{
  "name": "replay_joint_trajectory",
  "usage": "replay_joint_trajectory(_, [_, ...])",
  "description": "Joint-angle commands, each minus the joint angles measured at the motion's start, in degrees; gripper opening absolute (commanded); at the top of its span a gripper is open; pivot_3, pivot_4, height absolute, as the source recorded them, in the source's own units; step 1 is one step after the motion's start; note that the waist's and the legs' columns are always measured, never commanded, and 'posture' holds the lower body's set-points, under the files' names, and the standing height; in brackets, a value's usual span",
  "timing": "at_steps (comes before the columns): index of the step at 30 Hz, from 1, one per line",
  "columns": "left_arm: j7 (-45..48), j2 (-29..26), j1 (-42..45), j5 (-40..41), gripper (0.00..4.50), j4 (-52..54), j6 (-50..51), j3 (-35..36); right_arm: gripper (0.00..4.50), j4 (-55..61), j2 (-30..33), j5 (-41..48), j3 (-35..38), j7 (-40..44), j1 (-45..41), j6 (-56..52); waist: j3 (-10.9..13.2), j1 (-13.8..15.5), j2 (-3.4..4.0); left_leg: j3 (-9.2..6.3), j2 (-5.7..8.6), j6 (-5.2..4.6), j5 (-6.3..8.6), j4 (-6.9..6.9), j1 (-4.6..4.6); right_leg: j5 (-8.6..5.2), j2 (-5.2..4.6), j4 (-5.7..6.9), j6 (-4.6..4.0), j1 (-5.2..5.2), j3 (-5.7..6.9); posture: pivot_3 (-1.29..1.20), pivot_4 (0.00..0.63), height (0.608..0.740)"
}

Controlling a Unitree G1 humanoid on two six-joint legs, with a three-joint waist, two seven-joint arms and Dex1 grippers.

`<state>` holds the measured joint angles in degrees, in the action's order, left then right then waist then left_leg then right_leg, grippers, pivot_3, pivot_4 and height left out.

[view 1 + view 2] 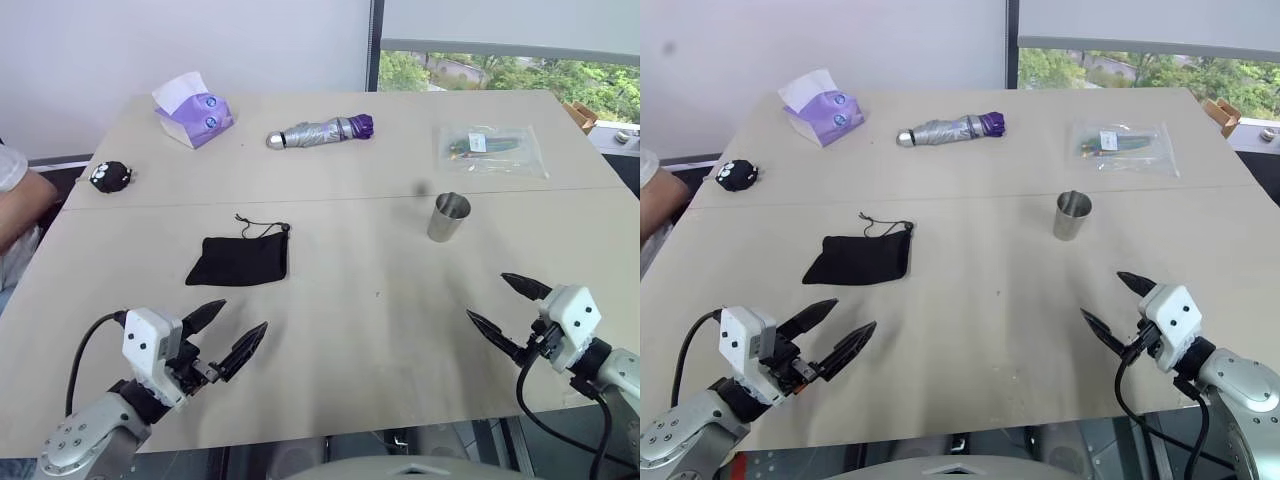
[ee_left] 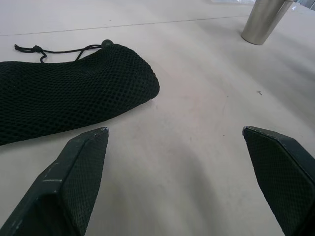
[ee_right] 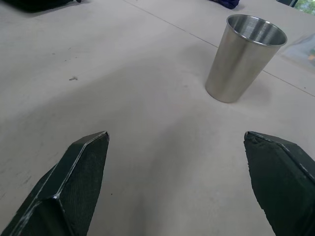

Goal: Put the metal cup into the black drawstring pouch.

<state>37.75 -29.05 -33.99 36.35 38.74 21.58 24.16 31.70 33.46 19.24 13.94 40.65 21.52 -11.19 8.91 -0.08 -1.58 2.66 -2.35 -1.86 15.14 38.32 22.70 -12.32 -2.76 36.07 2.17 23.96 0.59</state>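
While our arms hover low over the near edge of the desk (image 1: 400, 340), we see its pale top carrying everything in view. Farthest back lie a folded silver-grey umbrella (image 1: 320, 131) and a clear plastic packet (image 1: 492, 148), with a purple tissue pack (image 1: 195, 116) toward the left corner. Nearer us, the black drawstring pouch (image 1: 238, 260) lies flat left of centre, its cord curling off its far edge. Our left gripper (image 1: 233, 333) hangs just short of the pouch, fingers spread wide and empty. Our right gripper (image 1: 505, 306) is likewise wide open, holding nothing. Beyond it the metal cup (image 1: 449, 217) stands upright, well apart from the pouch. A small round black toy (image 1: 108, 177) sits at the left edge.
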Motion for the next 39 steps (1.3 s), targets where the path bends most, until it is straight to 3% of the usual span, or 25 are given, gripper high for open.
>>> replay_joint_trajectory(1, [-2.91,-0.89,3.07,2.67,4.50,2.52,2.55,0.37,4.44,3.36,0.21,2.22,-0.95,0.38,-2.48,-0.40,0.00,0.00,0.00,0.00,0.00,0.00,0.00,0.00,0.00,0.00,0.00,0.00,0.00,0.00,0.00,0.00,0.150,0.740])
replay_joint_trajectory(6, [-21.55,-2.27,15.86,12.38,4.50,7.79,17.77,0.81,4.44,9.22,4.19,7.25,-4.99,7.91,-8.89,-0.24,0.02,0.34,0.03,-0.09,0.00,-0.01,-0.01,0.07,-0.13,0.03,0.04,0.20,-0.02,-0.10,0.01,0.00,0.150,0.740])
replay_joint_trajectory(12, [-47.64,-13.05,39.01,28.25,4.50,3.51,46.23,-1.95,4.44,10.71,9.04,13.07,-4.24,12.00,-12.23,-3.27,0.00,1.11,-0.10,-0.28,0.03,-0.02,-0.02,0.07,-0.26,0.10,0.08,0.27,-0.13,-0.28,0.11,0.00,0.150,0.740])
replay_joint_trajectory(16, [-57.19,-11.33,52.67,26.77,4.50,-1.32,59.03,-8.36,4.44,10.60,9.98,13.11,-3.81,11.73,-12.71,-3.58,0.00,0.86,-0.15,-0.19,0.22,-0.01,-0.02,0.08,-0.26,0.16,0.06,0.24,-0.21,-0.33,0.02,0.00,0.150,0.740])
replay_joint_trajectory(20, [-59.25,-7.03,60.80,22.11,4.50,-7.11,65.75,-13.13,4.44,11.37,9.58,12.14,-4.03,9.82,-12.83,-3.98,0.02,0.81,-0.19,-0.10,0.26,0.00,-0.02,0.07,-0.26,0.17,0.11,0.22,-0.19,-0.30,-0.04,0.00,0.150,0.740])
replay_joint_trajectory(23, [-58.29,-6.86,64.09,15.92,4.50,-11.03,68.29,-18.14,4.44,12.53,9.43,11.52,-4.35,8.53,-12.45,-4.38,0.03,0.83,-0.20,-0.17,0.25,0.02,-0.03,0.06,-0.27,0.17,0.15,0.27,-0.20,-0.29,0.02,0.00,0.150,0.740])
replay_joint_trajectory(26, [-54.83,-9.40,65.61,11.92,3.81,-14.35,68.23,-23.01,4.50,13.95,9.13,10.96,-3.52,5.97,-11.38,-5.85,0.03,0.89,-0.20,-0.15,0.23,0.03,-0.03,0.03,-0.29,0.17,0.17,0.31,-0.21,-0.27,-0.02,0.00,0.150,0.740])
replay_joint_trajectory(28, [-51.35,-11.30,66.36,9.26,3.03,-15.61,66.21,-26.23,4.50,14.44,8.72,10.97,-3.40,3.07,-11.47,-8.15,0.03,0.89,-0.20,-0.16,0.23,0.04,-0.04,0.04,-0.30,0.16,0.17,0.34,-0.23,-0.27,0.00,0.00,0.150,0.740])
replay_joint_trajectory(31, [-44.98,-13.34,66.76,6.21,1.56,-18.13,62.22,-27.76,4.50,15.10,7.19,10.23,-3.04,-2.54,-13.03,-11.22,0.03,0.87,-0.20,-0.09,0.24,0.04,-0.04,0.05,-0.30,0.16,0.12,0.34,-0.23,-0.26,-0.04,0.00,0.150,0.740])
replay_joint_trajectory(33, [-39.09,-14.38,66.79,6.02,0.34,-19.85,59.31,-26.61,4.50,15.57,7.30,9.31,-3.18,-5.56,-14.33,-14.20,0.04,0.85,-0.20,-0.06,0.23,0.04,-0.04,0.08,-0.29,0.16,0.10,0.34,-0.24,-0.25,-0.07,0.00,0.150,0.740])
replay_joint_trajectory(34, [-35.22,-15.30,67.04,6.69,0.04,-21.56,57.98,-25.16,4.50,15.67,7.20,9.43,-3.23,-6.86,-15.44,-15.56,0.04,0.87,-0.20,-0.04,0.23,0.04,-0.04,0.08,-0.28,0.16,0.09,0.34,-0.24,-0.23,-0.08,0.00,0.150,0.740])
replay_joint_trajectory(36, [-27.12,-18.04,67.69,7.74,0.04,-25.36,55.95,-23.29,4.50,15.63,6.84,11.99,-2.73,-9.50,-18.50,-19.58,0.04,0.79,-0.20,-0.04,0.23,0.04,-0.04,0.08,-0.27,0.16,0.09,0.35,-0.24,-0.21,-0.06,0.00,0.150,0.740])
replay_joint_trajectory(39, [-14.89,-22.23,68.34,9.33,0.04,-30.71,53.37,-21.74,4.50,14.46,11.03,6.71,-4.48,-15.89,-25.87,-30.41,0.07,0.77,-0.16,-0.01,0.23,0.04,-0.04,0.07,-0.22,0.16,0.10,0.40,-0.25,-0.11,-0.06,0.00,0.150,0.740])
